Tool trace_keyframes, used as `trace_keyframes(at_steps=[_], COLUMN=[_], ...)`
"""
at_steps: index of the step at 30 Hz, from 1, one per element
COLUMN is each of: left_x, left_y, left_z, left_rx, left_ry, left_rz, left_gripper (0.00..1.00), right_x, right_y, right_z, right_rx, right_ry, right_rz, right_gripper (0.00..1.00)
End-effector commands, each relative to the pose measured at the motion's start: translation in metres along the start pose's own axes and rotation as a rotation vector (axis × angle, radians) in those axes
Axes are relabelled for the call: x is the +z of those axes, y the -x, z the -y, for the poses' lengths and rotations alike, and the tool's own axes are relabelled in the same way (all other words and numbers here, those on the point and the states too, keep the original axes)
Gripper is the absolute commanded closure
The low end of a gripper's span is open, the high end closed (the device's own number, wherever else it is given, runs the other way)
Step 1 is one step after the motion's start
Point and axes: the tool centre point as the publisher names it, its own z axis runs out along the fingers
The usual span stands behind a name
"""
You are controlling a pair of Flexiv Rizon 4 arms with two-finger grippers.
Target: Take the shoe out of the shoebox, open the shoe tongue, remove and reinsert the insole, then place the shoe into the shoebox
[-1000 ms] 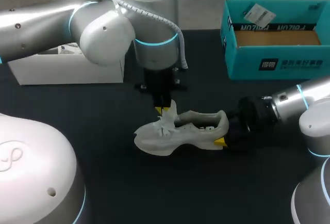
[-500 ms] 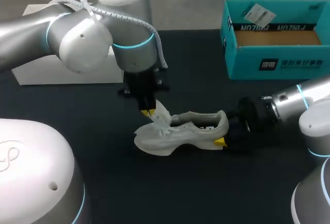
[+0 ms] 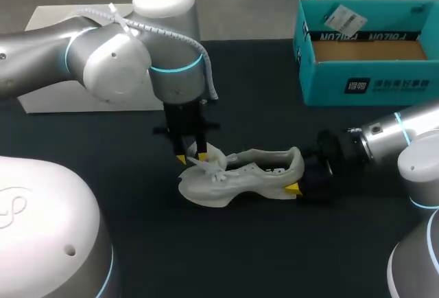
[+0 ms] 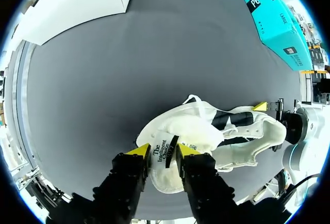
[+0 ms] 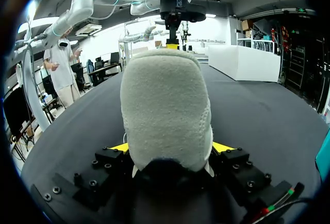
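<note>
Left pincer (image 4: 163, 150), opening, lets go of the tongue (image 4: 165, 177); right pincer (image 5: 170, 146) clamps the shoe (image 5: 165, 100).

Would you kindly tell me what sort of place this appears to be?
Probably a robotics lab bench: the right end effector holds a white shoe on a black table, beside a teal shoebox.

My left gripper (image 3: 191, 156) lets go of the tongue (image 3: 210, 152) of the pale shoe (image 3: 240, 176) on the black table (image 3: 103, 147), my right gripper (image 3: 300, 178) clamping its heel (image 3: 295, 161), the teal shoebox (image 3: 363, 86) well apart.
</note>
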Motion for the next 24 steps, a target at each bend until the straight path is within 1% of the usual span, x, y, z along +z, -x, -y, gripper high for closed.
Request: trace_keyframes(at_steps=[1, 5, 13, 16, 18, 20, 24], left_x=[-0.001, -0.002, 0.016, 0.017, 0.015, 0.005, -0.015], left_y=[-0.005, -0.004, 0.005, 0.007, 0.009, 0.009, 0.002], left_z=[0.002, 0.003, 0.007, 0.008, 0.009, 0.009, 0.008], left_rx=[0.006, 0.001, -0.039, -0.049, -0.055, -0.045, 0.073], left_ry=[0.002, -0.013, 0.018, 0.024, 0.025, 0.016, -0.001], left_rz=[0.002, 0.009, 0.041, 0.043, 0.037, 0.016, -0.026], left_gripper=[0.00, 0.00, 0.00, 0.00, 0.00, 0.00, 0.00], right_x=[0.005, 0.005, 0.005, 0.005, 0.005, 0.005, 0.005], right_y=[-0.001, -0.001, -0.001, -0.001, -0.001, -0.001, -0.001], right_z=[0.004, 0.004, 0.004, 0.004, 0.004, 0.004, 0.004], right_rx=[0.001, 0.001, 0.001, 0.001, 0.001, 0.001, 0.001], right_ry=[-0.003, -0.003, -0.003, -0.003, -0.003, -0.003, -0.003], right_rz=[0.002, 0.002, 0.002, 0.002, 0.002, 0.002, 0.002], right_gripper=[1.00, 1.00, 1.00, 1.00, 1.00, 1.00, 1.00])
